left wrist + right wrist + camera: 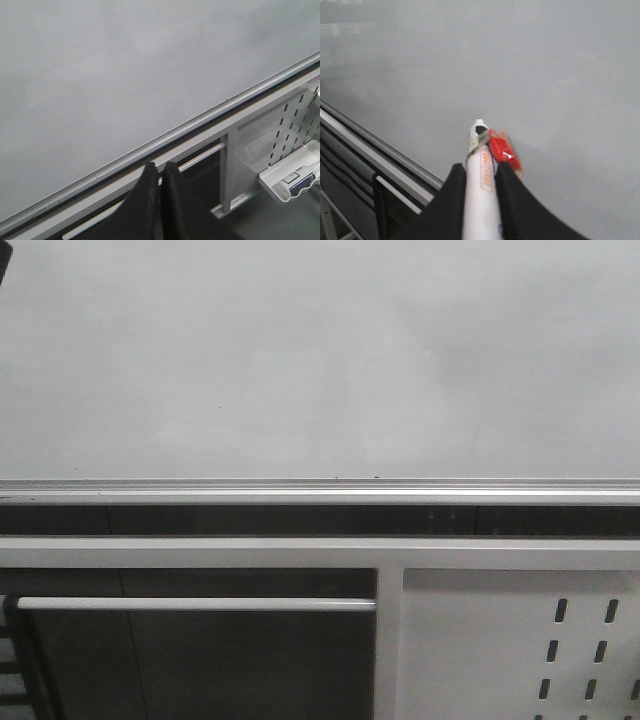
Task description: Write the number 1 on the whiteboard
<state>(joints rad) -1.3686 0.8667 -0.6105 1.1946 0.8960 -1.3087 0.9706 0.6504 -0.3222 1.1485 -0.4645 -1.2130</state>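
Glossy pale grey-white whiteboard (320, 360) fills the upper front view — flat, faint smudgy haze, no stroke visible on it in any view. Silver aluminium rail (320, 487) with ribbed grooves runs along its bottom edge; a few dark specks sit on the rail near mid-width.

Below the rail: a dark gap, then a white painted metal frame (200, 552). Round white bar (195, 604) spans the lower-left opening. Lower right is a white metal panel (480, 640) with rows of slanted slotted holes.

Left tool (160, 167): matte black tapered fingers pressed together at the tips, nothing between them. It sits low by the frame, apart from the board. In the same view a white plastic tray (272, 177) hangs on the slotted panel, with a white cylindrical item with a dark blue label (297, 182) lying in it.

Right tool (480, 172): black fingers clamped on a white marker (481, 175) with orange print on the barrel, tip pointing at the board. Tip looks close to the surface; contact — cannot tell, picture is blurred. A red plastic piece (502, 150) sits just beside the marker's upper end.
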